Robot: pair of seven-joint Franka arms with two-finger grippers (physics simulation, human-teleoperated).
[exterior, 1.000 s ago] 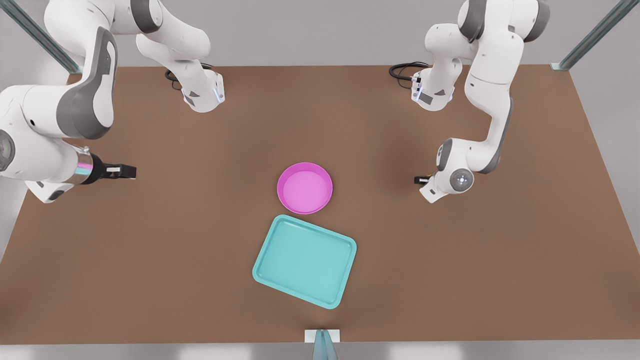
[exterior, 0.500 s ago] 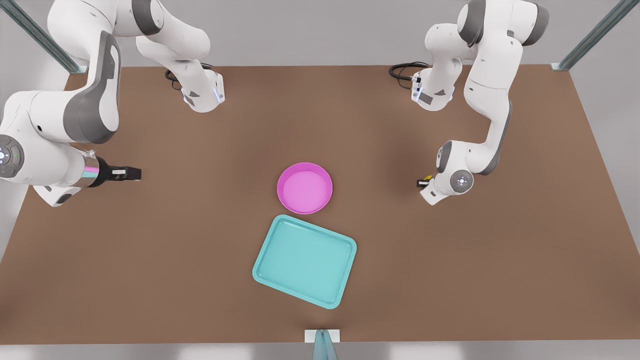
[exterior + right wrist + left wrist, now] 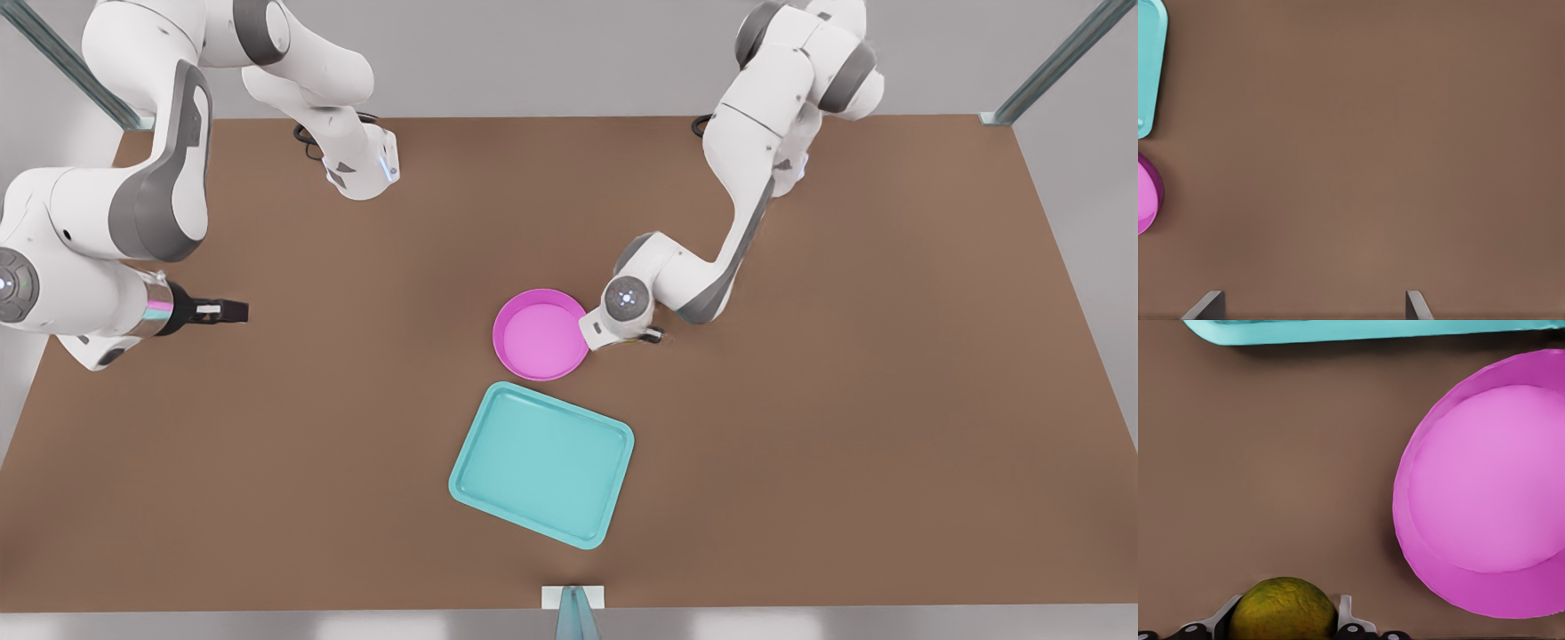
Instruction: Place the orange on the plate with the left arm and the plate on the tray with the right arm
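Beside the plate (image 3: 541, 334), on the front view's right of its rim, the left gripper (image 3: 647, 337) hangs low with its white wrist housing overlapping the rim's edge. Seen from the left wrist camera, the left gripper (image 3: 1285, 628) is clamped on the orange (image 3: 1283, 614), the yellow-green bumpy fruit sitting snug between the two fingertips (image 3: 1345, 617), pressed on both sides. From that same camera the orange is off the plate (image 3: 1485, 487), over bare table (image 3: 1271, 487) just outside the pink rim, with a strip of brown showing between fruit and dish. The plate is unladen, its shallow pink floor bare, and it rests flat on the table. The tray (image 3: 541, 463) lies just beside the plate, toward the front view's near edge, its teal rim close to the pink rim but apart from it, turned at a slight angle; its edge (image 3: 1358, 330) also shows past the plate from the left wrist. The right gripper (image 3: 227, 311) waits well apart from the plate, on the front view's left, pointing toward the plate. From the right wrist camera its two dark fingertips (image 3: 1415, 305) stand wide apart with nothing between them, over bare table, with slivers of the plate (image 3: 1148, 200) and tray (image 3: 1148, 67) far off.
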